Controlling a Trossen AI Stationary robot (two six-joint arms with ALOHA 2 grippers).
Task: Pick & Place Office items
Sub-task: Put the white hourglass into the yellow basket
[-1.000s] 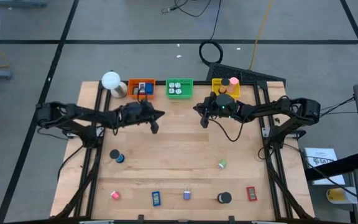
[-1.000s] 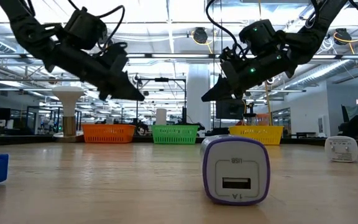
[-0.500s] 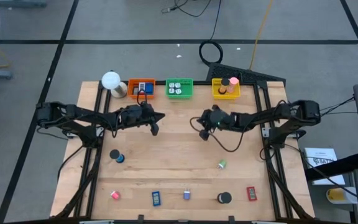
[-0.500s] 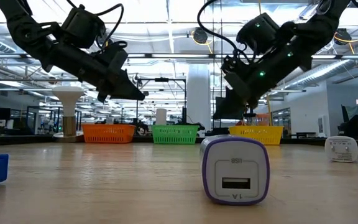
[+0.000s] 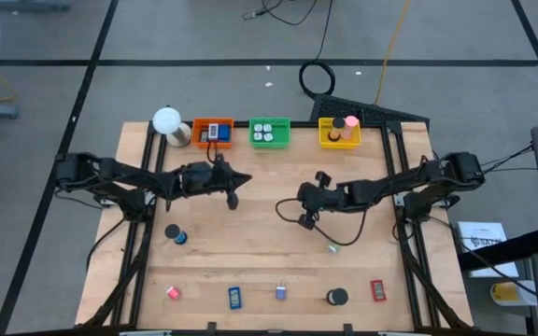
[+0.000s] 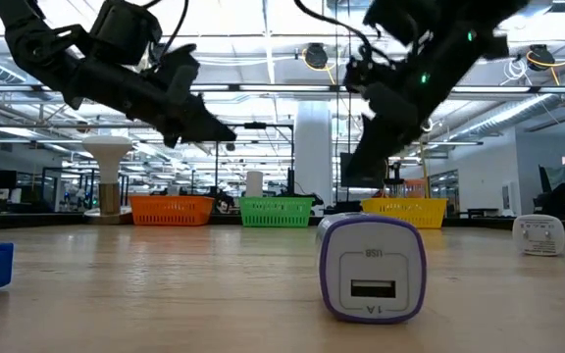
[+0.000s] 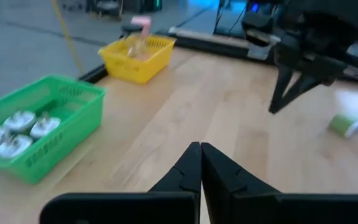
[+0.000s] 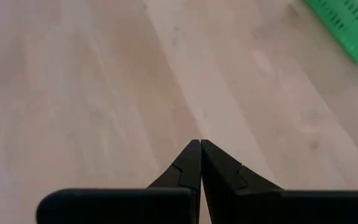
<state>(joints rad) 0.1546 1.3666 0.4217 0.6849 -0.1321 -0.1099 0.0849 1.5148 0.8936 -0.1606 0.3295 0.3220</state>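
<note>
Lying near the right gripper [image 5: 283, 207] (empty, pinched): green bit [image 5: 333, 246].

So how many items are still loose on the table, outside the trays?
7: black-and-blue roll at left, green piece right of centre, and along the near edge a pink piece, blue rectangle, purple charger, black roll, red rectangle.

Along the desk's [image 5: 250, 233] far edge — lamp [image 5: 167, 120], then three trays [image 5: 269, 132] in a row to its right. Scattered along the near edge — small office items [image 5: 281, 293]. Above mid-desk, left claw [image 5: 233, 198] and right claw [image 5: 301, 199], well apart.
</note>
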